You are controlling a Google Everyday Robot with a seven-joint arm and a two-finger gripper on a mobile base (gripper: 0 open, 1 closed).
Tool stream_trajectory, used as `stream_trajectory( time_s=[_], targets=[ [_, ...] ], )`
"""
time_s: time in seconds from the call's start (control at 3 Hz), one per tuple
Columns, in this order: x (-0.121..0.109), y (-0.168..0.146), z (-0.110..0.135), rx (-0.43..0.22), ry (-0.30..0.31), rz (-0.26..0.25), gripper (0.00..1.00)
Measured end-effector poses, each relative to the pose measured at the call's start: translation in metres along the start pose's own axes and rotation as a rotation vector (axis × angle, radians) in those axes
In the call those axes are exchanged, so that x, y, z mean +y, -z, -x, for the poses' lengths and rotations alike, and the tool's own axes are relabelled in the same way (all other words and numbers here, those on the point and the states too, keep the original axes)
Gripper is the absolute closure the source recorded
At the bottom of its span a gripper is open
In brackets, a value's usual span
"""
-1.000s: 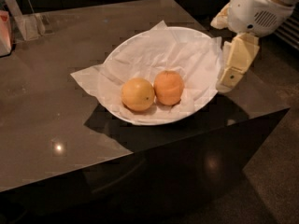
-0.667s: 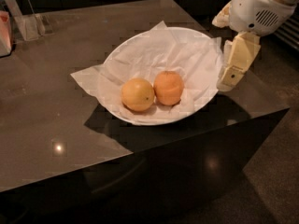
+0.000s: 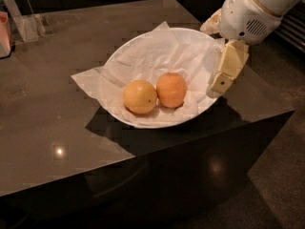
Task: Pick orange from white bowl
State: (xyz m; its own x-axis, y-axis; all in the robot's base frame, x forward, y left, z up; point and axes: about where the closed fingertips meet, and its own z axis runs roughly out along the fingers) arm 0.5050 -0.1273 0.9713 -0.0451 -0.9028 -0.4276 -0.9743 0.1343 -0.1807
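The bowl [image 3: 202,109] sits on the table [image 3: 52,104], toward the table's near right corner. Crumpled paper [image 3: 162,51] lies in the bowl, and one corner sticks out over the bowl's left rim. On the paper, in the bowl's near half, the orange [image 3: 171,89] lies right of a second citrus fruit [image 3: 139,97] — the two touch. The gripper [image 3: 225,74] hangs at the bowl's right rim. Far left of the bowl and behind it, a small container [image 3: 28,26] stands on the table.
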Motion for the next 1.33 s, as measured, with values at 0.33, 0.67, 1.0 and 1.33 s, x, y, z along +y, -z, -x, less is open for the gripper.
stream_trajectory(
  time_s=[0.33,0.67,1.0,1.33],
  targets=[
    [0.007,-0.024,0.025,-0.065,0.045,0.074,0.00],
    [0.007,-0.024,0.026,-0.068,0.045,0.074,0.03],
    [0.007,-0.024,0.026,-0.068,0.045,0.075,0.22],
    [0.008,-0.038,0.029,-0.109,0.035,0.100,0.21]
  ],
)
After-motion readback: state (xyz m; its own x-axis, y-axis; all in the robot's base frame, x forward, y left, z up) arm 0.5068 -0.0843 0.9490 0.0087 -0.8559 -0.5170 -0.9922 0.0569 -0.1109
